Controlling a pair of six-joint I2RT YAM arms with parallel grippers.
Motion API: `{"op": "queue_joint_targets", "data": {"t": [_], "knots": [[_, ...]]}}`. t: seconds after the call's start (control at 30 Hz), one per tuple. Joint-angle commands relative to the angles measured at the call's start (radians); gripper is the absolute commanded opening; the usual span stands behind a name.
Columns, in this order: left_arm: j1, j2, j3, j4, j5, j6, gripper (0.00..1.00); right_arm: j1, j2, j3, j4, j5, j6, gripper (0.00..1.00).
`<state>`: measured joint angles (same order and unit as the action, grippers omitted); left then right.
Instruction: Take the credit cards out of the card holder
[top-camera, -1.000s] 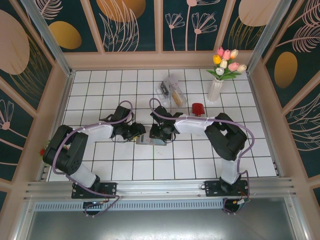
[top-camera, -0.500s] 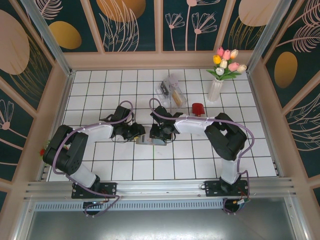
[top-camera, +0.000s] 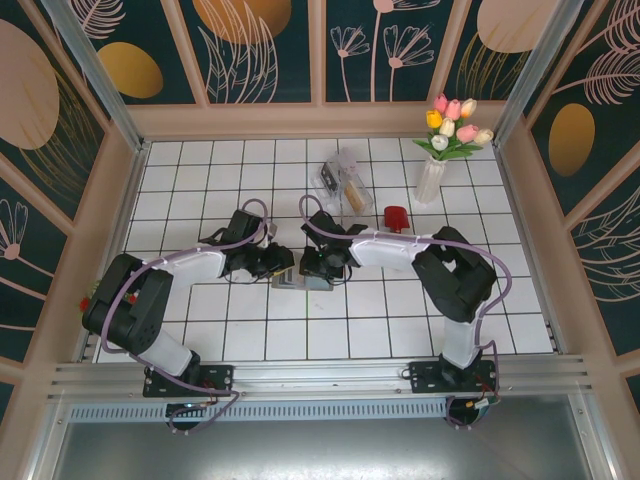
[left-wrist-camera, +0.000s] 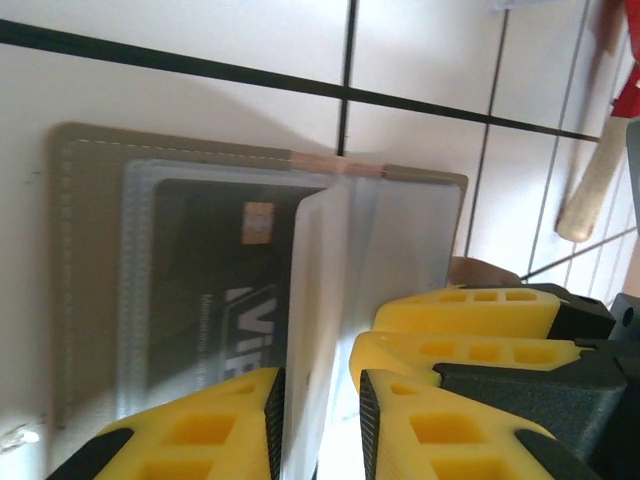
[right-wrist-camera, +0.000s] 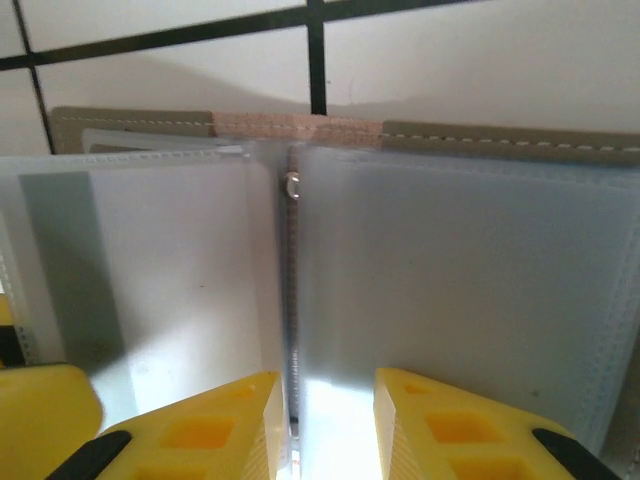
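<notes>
Lying open on the white tiled tabletop (top-camera: 330, 335), between the two hands near the middle: card holder (top-camera: 300, 283), flat, grey-brown, stitched along its edge

Left wrist view: card holder (left-wrist-camera: 90, 250) spread flat, clear sleeves over its inner panels. Under the left sleeve, a dark card (left-wrist-camera: 200, 290) with pale lettering and a gold chip (left-wrist-camera: 258, 222), inside the holder. One clear sleeve leaf (left-wrist-camera: 320, 280) stands up from the spine.

Left hand (top-camera: 278, 266): at the holder's left end. From its own camera, left hand (left-wrist-camera: 322, 425) is narrow, its yellow fingers (left-wrist-camera: 190, 435) slightly apart on either side of the raised sleeve leaf. Just beside it, two more yellow fingers (left-wrist-camera: 470, 310) of the other hand rest over the right panel.

Right hand (top-camera: 312, 268): at the holder's right half. From its own camera, right hand (right-wrist-camera: 328, 425) has its fingers a narrow gap apart, one on each side of the sleeve seam, which carries a small rivet (right-wrist-camera: 291, 184); whether they grip cannot be told. Card holder (right-wrist-camera: 480, 135) edge runs above the sleeves.

Farther back, well apart from the holder:
- clear plastic box (top-camera: 343, 183)
- small red item (top-camera: 396, 216)
- white vase (top-camera: 430, 182) of tulips (top-camera: 455, 125)
</notes>
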<state>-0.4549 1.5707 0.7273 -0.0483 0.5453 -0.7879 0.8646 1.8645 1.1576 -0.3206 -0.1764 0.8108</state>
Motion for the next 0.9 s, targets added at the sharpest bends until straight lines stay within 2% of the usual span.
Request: {"op": "queue_joint_targets", "data": {"t": [0.0,0.17,0.33,0.43,0.6,0.87], "knots": [[-0.013,-0.018,-0.011,0.053,0.057,-0.006,0.29,-0.008,-0.077,0.004,-0.015,0.033,0.002,0.32],[-0.022,-0.017,-0.008,0.071,0.06,-0.015,0.28,-0.012,-0.128,-0.003,-0.028,0.066,0.016,0.32],[-0.038,-0.011,-0.011,0.116,0.081,-0.037,0.22,-0.025,-0.186,-0.034,-0.032,0.128,0.036,0.32],[-0.052,0.001,-0.011,0.147,0.093,-0.057,0.22,-0.047,-0.23,-0.082,-0.005,0.144,0.048,0.32],[-0.071,0.018,-0.018,0.215,0.126,-0.09,0.28,-0.086,-0.307,-0.14,0.009,0.181,0.075,0.32],[-0.074,0.024,0.012,0.152,0.107,-0.039,0.36,-0.11,-0.339,-0.156,0.038,0.163,0.061,0.32]]}}
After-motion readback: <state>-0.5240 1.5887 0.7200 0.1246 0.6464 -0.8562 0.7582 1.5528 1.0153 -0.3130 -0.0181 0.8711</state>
